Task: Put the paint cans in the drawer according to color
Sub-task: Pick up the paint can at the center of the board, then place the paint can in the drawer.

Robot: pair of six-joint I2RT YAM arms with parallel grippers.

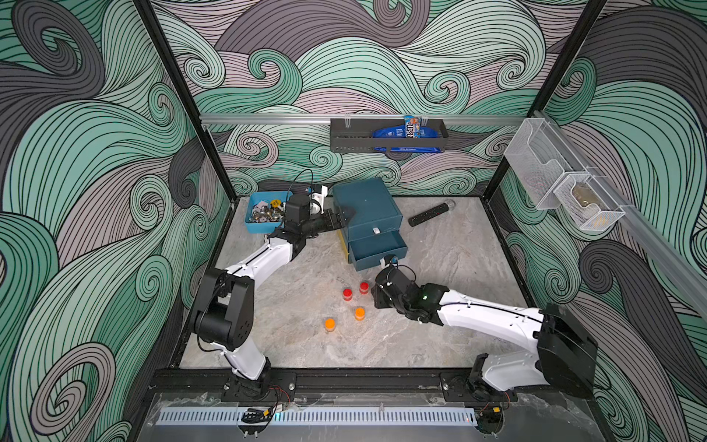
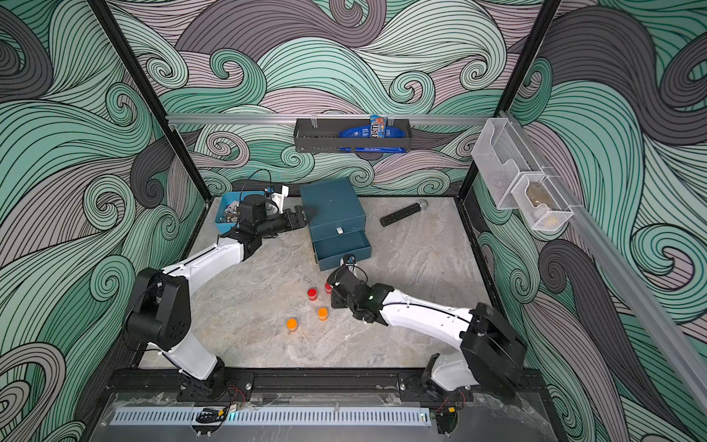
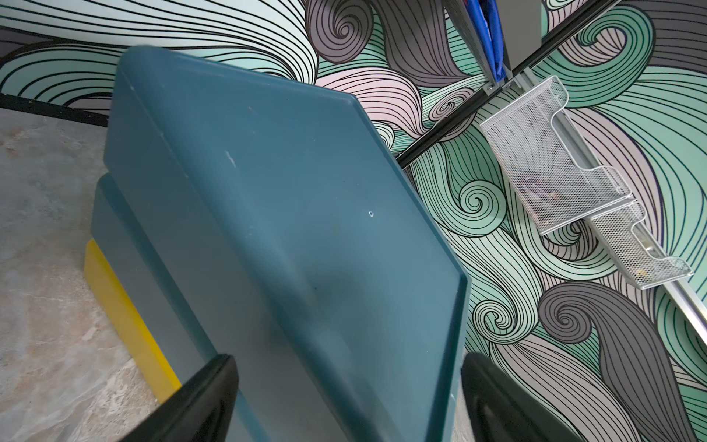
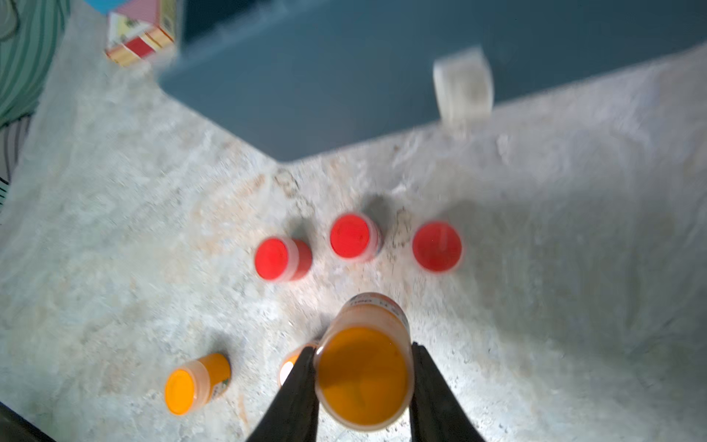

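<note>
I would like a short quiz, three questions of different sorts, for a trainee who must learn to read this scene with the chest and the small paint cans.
1. True or false: every drawer of the teal chest is pushed shut.
2. Which can sits between the fingers of the right gripper? A. red B. orange C. magenta
3. Fill in: the right wrist view shows ___ red paint cans on the table.
Key: 1. False: one drawer stands pulled out. 2. B, the orange paint can. 3. Three.
</note>
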